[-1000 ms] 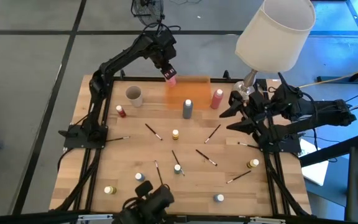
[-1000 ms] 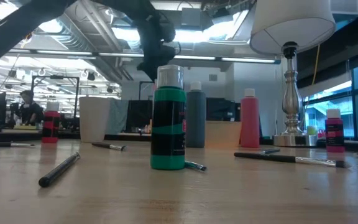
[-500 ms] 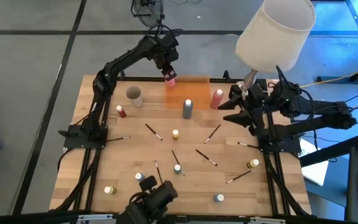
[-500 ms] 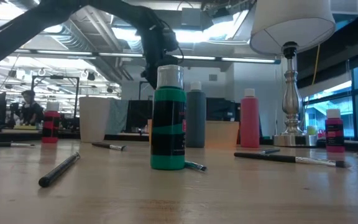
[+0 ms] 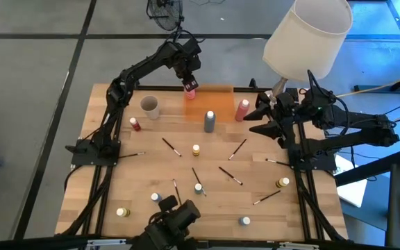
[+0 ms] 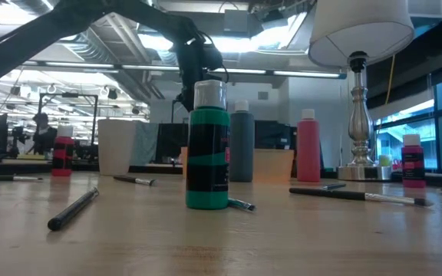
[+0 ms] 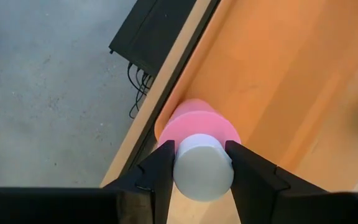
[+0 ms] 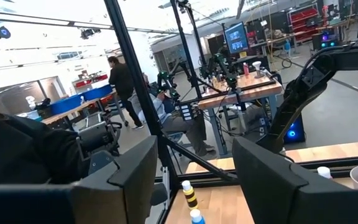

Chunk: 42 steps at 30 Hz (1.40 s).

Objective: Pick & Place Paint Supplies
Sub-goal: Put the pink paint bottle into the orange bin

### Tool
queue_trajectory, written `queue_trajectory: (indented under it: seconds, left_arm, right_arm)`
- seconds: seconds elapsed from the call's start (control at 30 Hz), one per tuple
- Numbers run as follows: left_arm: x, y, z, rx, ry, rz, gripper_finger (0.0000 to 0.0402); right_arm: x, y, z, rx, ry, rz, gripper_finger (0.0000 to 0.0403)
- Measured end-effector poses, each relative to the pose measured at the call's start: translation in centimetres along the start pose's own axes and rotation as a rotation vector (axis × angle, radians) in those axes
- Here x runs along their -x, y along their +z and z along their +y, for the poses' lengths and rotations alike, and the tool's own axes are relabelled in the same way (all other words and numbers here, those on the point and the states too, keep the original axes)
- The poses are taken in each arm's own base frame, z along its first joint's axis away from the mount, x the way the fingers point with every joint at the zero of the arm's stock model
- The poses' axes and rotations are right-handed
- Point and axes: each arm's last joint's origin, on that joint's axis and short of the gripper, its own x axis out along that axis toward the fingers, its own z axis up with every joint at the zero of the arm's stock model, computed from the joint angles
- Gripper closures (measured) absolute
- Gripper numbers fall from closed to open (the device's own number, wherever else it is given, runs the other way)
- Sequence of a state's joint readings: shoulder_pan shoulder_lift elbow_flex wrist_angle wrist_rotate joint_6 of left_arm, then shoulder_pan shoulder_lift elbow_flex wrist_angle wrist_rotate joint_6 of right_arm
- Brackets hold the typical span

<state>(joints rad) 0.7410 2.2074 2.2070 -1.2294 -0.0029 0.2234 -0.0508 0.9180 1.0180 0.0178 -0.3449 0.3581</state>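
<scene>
The wooden worktop [image 5: 144, 167] carries 1 flat orange tray [image 5: 217, 101] at its far edge, centre. 1 beige cup [image 5: 149, 106] stands upright left of the tray, apart from it. A table lamp with a white shade [image 5: 306, 36] and metal stem [image 6: 357, 115] stands at the far right corner. Grey floor [image 5: 33, 83] surrounds the worktop.

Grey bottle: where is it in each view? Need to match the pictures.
High view: grey bottle at the table's far middle, by the orange tray's near edge.
Low view: centre, just right of the green bottle.
Left wrist view: not in it; left gripper clamps the held pink bottle.
Right wrist view: not in it.
Shared landmark: the free pink bottle to its right in the high and low views.
</scene>
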Motion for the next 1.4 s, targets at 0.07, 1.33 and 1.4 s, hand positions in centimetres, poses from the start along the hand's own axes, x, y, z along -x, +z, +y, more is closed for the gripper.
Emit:
queue_trajectory:
  seconds: [0.07, 1.33, 1.4]
  left_arm:
    - [0.00, 0.03, 0.02, 0.000, 0.000, -0.003, 0.0268]
    - [0.02, 0.08, -0.07, -0.018, 0.007, -0.006, 0.0256]
    - [0.06, 0.08, -0.07, -0.025, 0.007, -0.007, 0.0245]
  right_arm:
    - [0.02, -0.03, -0.08, -0.003, -0.005, 0.004, 0.0190]
    - [0.08, -0.13, -0.09, 0.000, -0.008, 0.017, 0.0190]
    - [0.08, -0.13, -0.09, 0.000, -0.008, 0.017, 0.0190]
